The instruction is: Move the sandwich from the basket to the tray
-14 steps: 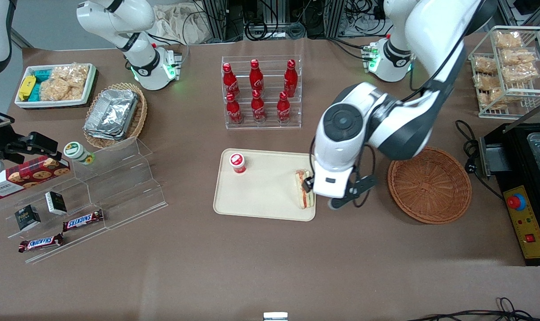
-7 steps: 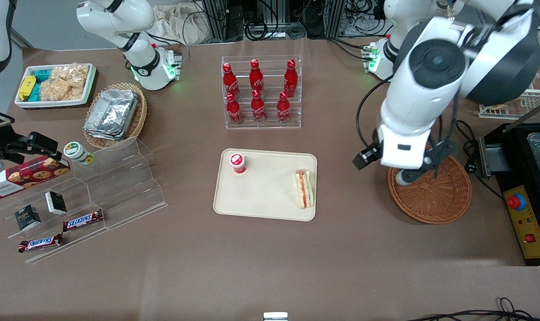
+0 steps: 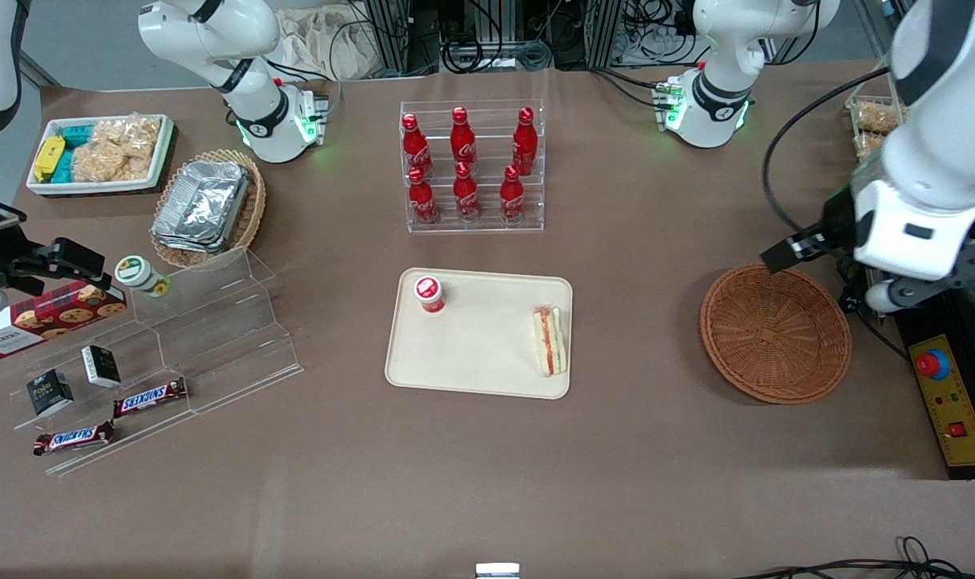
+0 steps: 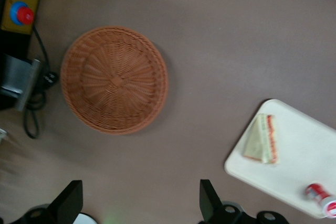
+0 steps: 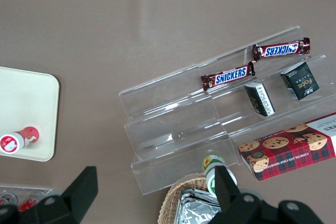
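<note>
The sandwich [image 3: 550, 342] [image 4: 261, 140] lies on the cream tray [image 3: 479, 346] [image 4: 299, 150], at the tray's end nearest the basket, with its red and green filling edge showing. The reddish-brown wicker basket [image 3: 775, 334] [image 4: 114, 80] sits on the table with nothing in it, beside the tray toward the working arm's end. My gripper [image 3: 837, 272] [image 4: 138, 195] hangs high above the table, over the basket's rim at the working arm's end. It is open and holds nothing, and its two black fingers [image 4: 71, 203] stand wide apart.
A small red-capped cup [image 3: 429, 293] stands on the tray. A rack of red bottles [image 3: 471, 169] is farther from the camera than the tray. A black control box with a red button [image 3: 934, 366] adjoins the basket. Clear acrylic steps [image 3: 214, 338] hold snacks toward the parked arm's end.
My gripper has left the sandwich on the tray, risen, and swung over to the basket toward the working arm's end. The sandwich has stayed where it lay.
</note>
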